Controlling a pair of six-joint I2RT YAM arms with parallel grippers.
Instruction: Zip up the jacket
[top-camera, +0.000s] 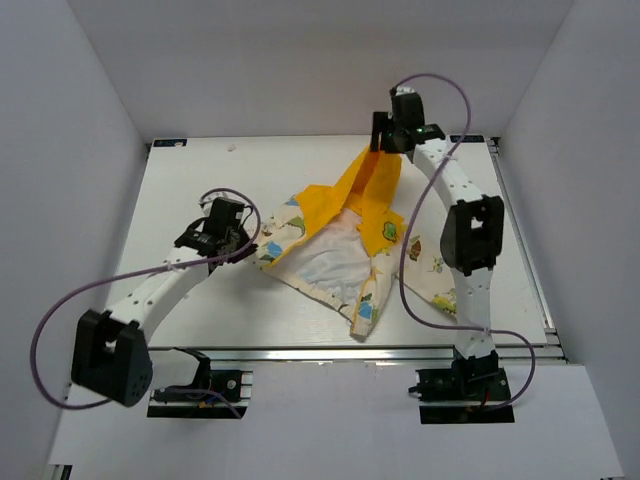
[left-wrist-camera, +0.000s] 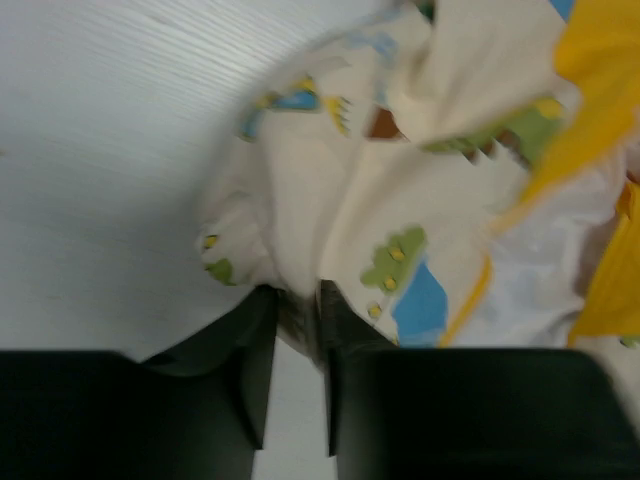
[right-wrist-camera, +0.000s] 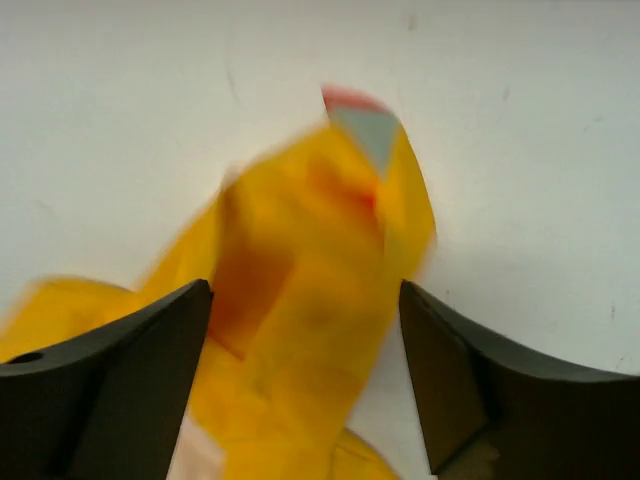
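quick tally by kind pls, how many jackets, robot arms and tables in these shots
jacket: 1
robot arms: 2 (left arm, right arm)
table: 1
total: 4
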